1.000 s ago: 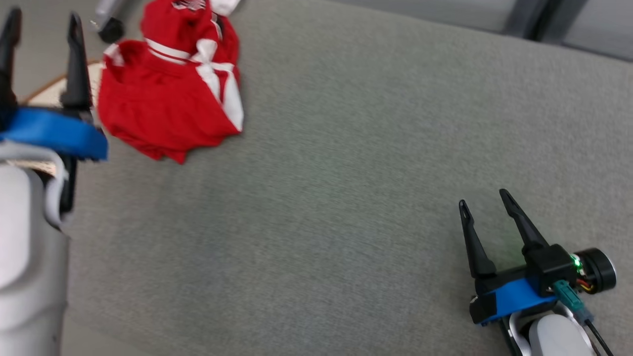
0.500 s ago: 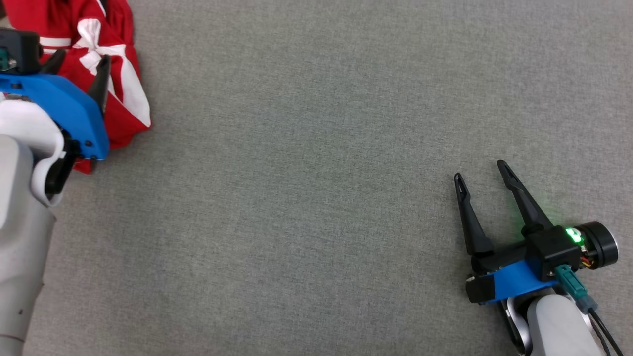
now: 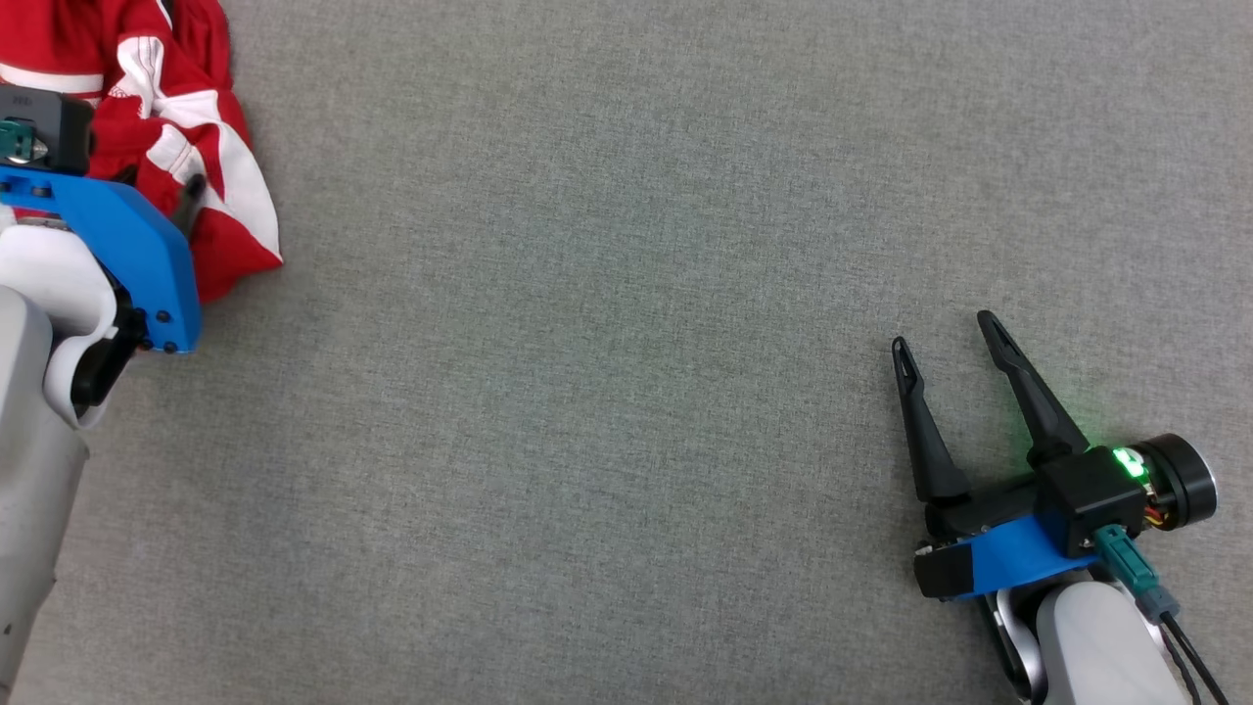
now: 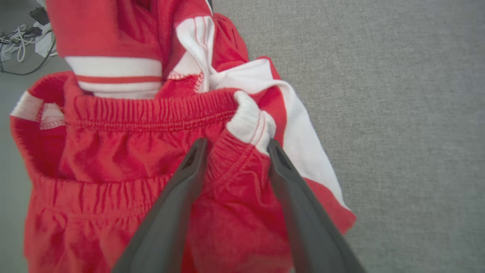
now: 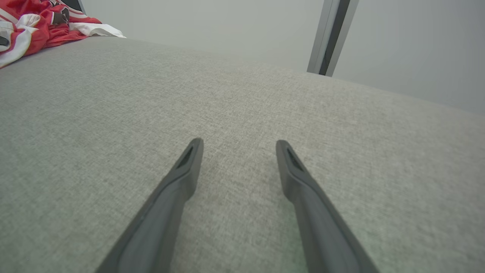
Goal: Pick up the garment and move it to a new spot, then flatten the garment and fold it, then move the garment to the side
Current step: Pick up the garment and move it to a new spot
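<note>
On the gray tabletop [image 3: 587, 343], far to the left, we see the crumpled red-and-white garment [image 4: 113, 151] under the left tool [image 4: 235, 146], whose fingers stand spread astride a bunched fold of its waistband, while the right tool [image 3: 942, 331], likewise spread and holding nothing, hovers well apart.

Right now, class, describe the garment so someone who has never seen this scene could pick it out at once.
Start with the wide grey fabric surface and look to the upper left of the head view. A crumpled garment lies there, the left hand straddling one bunched fold with its dark fingers. Bright red cloth with white stripes sets it apart from the plain grey around it.
</note>
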Tool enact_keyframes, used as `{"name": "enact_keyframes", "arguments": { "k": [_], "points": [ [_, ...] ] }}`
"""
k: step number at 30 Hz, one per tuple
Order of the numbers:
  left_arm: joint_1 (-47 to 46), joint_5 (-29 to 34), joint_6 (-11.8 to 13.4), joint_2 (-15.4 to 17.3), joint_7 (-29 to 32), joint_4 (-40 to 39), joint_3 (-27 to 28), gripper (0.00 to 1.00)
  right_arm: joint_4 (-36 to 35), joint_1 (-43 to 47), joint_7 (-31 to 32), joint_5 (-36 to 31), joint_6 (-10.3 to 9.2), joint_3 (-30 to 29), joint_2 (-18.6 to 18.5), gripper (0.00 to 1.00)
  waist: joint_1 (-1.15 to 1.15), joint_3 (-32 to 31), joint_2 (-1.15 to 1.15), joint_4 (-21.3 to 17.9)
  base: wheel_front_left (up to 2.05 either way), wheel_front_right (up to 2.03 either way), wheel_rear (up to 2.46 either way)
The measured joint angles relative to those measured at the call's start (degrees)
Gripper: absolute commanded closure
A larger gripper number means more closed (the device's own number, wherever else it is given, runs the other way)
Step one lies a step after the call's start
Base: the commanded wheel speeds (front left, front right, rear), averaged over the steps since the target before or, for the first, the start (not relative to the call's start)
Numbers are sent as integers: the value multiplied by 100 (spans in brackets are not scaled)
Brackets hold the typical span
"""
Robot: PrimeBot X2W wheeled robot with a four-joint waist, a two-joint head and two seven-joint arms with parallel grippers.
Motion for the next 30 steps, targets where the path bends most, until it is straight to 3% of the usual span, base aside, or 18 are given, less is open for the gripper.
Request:
{"name": "enact_keyframes", "arguments": {
  "k": [1, 2, 11, 15, 21, 25, 30],
  "points": [
    [-9, -1, 0, 41, -36, -2, -54, 87, 2, -2, 0, 0, 0, -3, 0, 0, 0, -4, 0, -1, 0, 0, 0],
    [-29, -19, 0, 65, -36, -2, -107, 100, 9, -3, 0, 1, 0, -12, 0, 0, 0, -16, 0, 1, 0, 0, 0],
    [-142, -372, -1, 307, -352, -383, -332, 100, 180, -1, 26, 220, 1, 27, -7, 0, 0, -318, 0, 10, 0, 0, 0],
    [-303, -328, -1, 731, -527, -813, -505, 100, 291, 38, 32, 408, 0, -16, -7, 0, 0, -690, 0, -34, 0, 0, 0],
    [-581, -90, -1, 977, -600, -1596, -806, 100, 416, 195, 32, 693, 0, -275, -12, 0, 0, -1236, 0, -208, 0, 0, 0],
    [-777, 8, -1, 902, -695, -2120, -994, 100, 505, 346, 32, 892, 0, -469, -13, 0, -1, -1583, 0, -448, 0, 0, 0],
    [-948, -23, -1, 399, -922, -2521, -1173, 100, 576, 523, 32, 1027, 0, -798, -14, 0, -1, -1955, 0, -862, 0, 0, 0]
  ]
}}
